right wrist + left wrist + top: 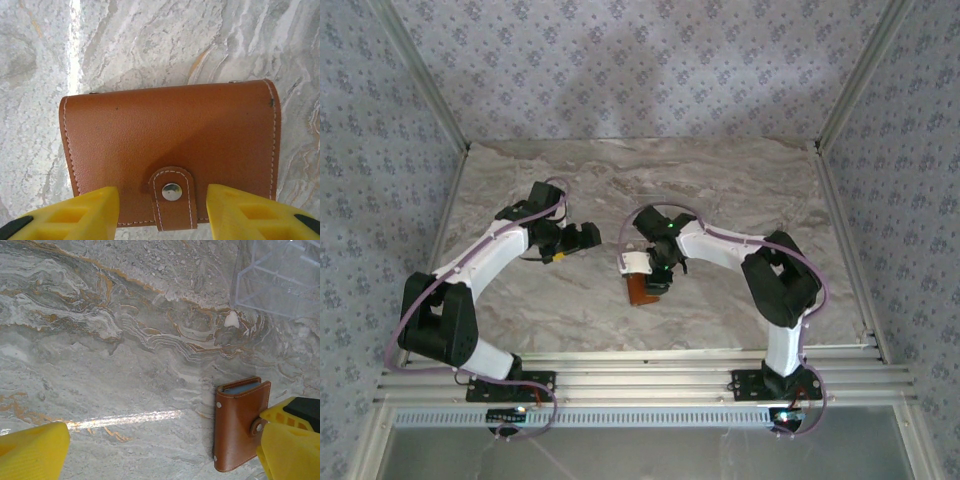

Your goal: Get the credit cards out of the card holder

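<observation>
Grey marble-patterned tabletop [720,180] with ochre veins spreads under and around the right gripper [162,207] — grey-blue floral-patterned walls [640,60] rise well beyond it on three sides, aluminium posts [860,75] at the far corners.

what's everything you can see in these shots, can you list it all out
brown leather card holder: one, tan with pale stitching, flat on the table, closed, strap tab snapped
clear plastic stand: one, transparent, on the table just beyond the card holder
marble-patterned table: one, grey-white with orange veins, under everything
patterned walls: three, grey-blue floral print, around the table's far and side edges
robot arms: two, white and black, reaching in from the near edge
left gripper: one, yellow fingers, open, beside the card holder
right gripper: one, yellow fingers, open, straddling the strap tab
</observation>
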### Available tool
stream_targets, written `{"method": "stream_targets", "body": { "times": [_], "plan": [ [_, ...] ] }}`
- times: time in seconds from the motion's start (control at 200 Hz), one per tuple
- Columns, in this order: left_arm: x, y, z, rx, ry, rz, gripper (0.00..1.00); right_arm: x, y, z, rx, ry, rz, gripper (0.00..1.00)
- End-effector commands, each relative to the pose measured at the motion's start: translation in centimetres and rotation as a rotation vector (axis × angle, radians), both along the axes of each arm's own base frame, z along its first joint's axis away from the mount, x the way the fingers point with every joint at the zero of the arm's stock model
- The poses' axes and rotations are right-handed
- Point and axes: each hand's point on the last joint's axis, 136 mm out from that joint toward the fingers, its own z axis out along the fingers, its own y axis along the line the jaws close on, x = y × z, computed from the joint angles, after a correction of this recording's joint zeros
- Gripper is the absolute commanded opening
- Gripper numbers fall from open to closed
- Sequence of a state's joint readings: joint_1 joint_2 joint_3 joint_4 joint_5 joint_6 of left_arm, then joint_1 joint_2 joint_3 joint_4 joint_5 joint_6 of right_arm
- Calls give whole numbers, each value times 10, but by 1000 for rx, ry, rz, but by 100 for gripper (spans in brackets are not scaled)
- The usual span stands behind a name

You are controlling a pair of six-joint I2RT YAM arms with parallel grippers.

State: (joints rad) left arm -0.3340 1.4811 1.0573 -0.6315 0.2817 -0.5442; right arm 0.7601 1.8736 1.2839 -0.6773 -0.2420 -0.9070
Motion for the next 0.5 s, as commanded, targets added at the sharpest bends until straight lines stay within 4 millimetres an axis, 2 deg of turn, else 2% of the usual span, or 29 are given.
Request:
{"method": "stream_targets", "body": {
  "times": [0.0,0.115,0.245,0.36,0.495],
  "plan": [
    [-6,-2,4,-15,12,-8,98,-9,-3,-10,-49,38,38,50],
    [-7,-2,3,-14,17,-9,98,-14,-5,-20,-71,54,27,49],
    [-7,-3,2,-20,19,-11,99,-13,1,-23,-58,38,-8,40],
    [-7,-4,0,-30,23,0,99,-7,12,-16,-10,9,-72,34],
    [-7,-7,-5,-45,33,3,98,0,37,0,109,-21,-135,26]
  ]
}}
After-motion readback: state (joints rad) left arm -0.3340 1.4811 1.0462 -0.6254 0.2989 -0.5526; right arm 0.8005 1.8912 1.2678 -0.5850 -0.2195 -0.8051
